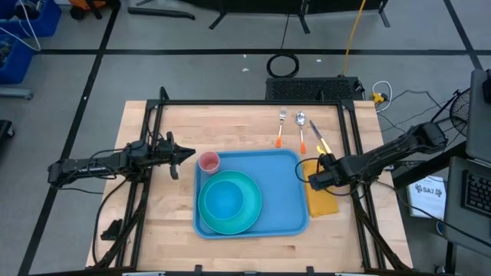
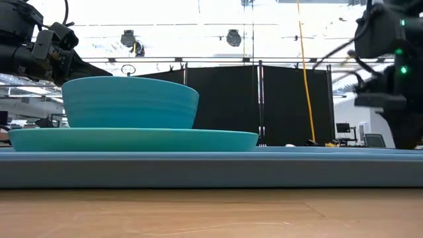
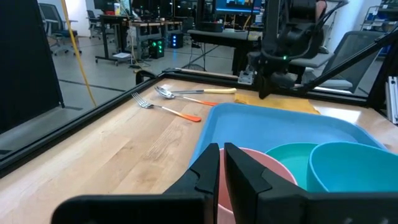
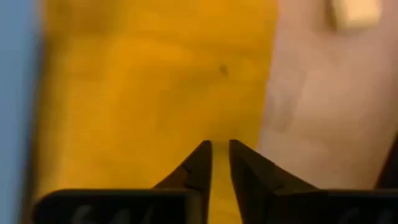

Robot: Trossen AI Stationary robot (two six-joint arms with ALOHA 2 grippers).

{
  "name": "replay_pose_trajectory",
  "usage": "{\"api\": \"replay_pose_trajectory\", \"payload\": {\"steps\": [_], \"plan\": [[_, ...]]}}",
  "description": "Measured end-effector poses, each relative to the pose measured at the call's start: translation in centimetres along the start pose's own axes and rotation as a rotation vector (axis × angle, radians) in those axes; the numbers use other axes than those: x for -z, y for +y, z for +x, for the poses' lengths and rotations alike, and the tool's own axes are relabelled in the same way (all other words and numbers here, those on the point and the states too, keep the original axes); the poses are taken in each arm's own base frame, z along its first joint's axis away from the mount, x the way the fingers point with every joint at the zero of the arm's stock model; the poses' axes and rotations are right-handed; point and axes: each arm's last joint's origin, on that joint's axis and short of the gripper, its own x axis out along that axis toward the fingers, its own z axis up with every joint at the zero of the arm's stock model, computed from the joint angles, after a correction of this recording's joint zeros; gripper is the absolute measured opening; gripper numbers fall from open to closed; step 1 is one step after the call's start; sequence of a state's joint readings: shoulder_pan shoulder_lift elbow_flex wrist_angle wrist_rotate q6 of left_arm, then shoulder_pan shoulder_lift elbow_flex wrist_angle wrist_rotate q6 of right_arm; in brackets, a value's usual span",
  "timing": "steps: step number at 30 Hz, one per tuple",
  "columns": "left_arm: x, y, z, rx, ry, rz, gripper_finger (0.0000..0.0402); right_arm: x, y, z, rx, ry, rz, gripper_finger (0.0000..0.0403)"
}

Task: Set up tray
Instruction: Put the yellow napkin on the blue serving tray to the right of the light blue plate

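The blue tray point(image 1: 280, 207) lies mid-table and carries a turquoise plate point(image 1: 253, 208) with a turquoise bowl point(image 1: 225, 201) on it. A pink cup point(image 1: 209, 162) stands upright in the tray's far left corner. My left gripper point(image 1: 190, 156) is level just left of the cup, shut, with the cup's rim point(image 3: 273, 168) showing past its fingertips point(image 3: 221, 163). The yellow napkin point(image 1: 324, 203) lies flat on the table along the tray's right rim. My right gripper point(image 1: 317, 179) points down over the napkin's far end point(image 4: 155, 81), shut. My right gripper stands very close above the yellow napkin, pointing down, near its far right part. I cannot tell whether the fingertips touch the cloth. The napkin lies flat on the table. My left gripper touches nothing that shows.
A fork point(image 1: 281, 126), a spoon point(image 1: 301, 129) and a yellow-handled knife point(image 1: 322, 142) lie on the table beyond the tray's far right corner. A black frame point(image 1: 253, 102) rings the table. Bare wood point(image 1: 161, 222) shows left of the tray and along the near edge.
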State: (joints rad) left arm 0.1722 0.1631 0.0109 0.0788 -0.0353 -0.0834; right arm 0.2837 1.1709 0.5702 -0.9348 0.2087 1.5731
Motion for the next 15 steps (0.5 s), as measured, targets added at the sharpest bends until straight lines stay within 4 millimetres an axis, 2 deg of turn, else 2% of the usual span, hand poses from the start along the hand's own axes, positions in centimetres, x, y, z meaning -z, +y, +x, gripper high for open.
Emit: {"api": "replay_pose_trajectory", "payload": {"steps": [4,8,15], "plan": [[0.0,0.0,0.0,0.000,0.000,0.000,0.0026,0.5,-0.6,1.6,-0.019,0.075,0.056,0.0101],[0.0,0.0,0.0,-0.001,0.000,0.000,0.0026,0.7,-0.8,1.9,-0.023,0.105,0.077,0.0144],[0.0,0.0,0.0,0.000,0.000,0.000,0.0026,0.6,-0.8,1.1,-0.101,0.134,0.115,0.0168]]}}
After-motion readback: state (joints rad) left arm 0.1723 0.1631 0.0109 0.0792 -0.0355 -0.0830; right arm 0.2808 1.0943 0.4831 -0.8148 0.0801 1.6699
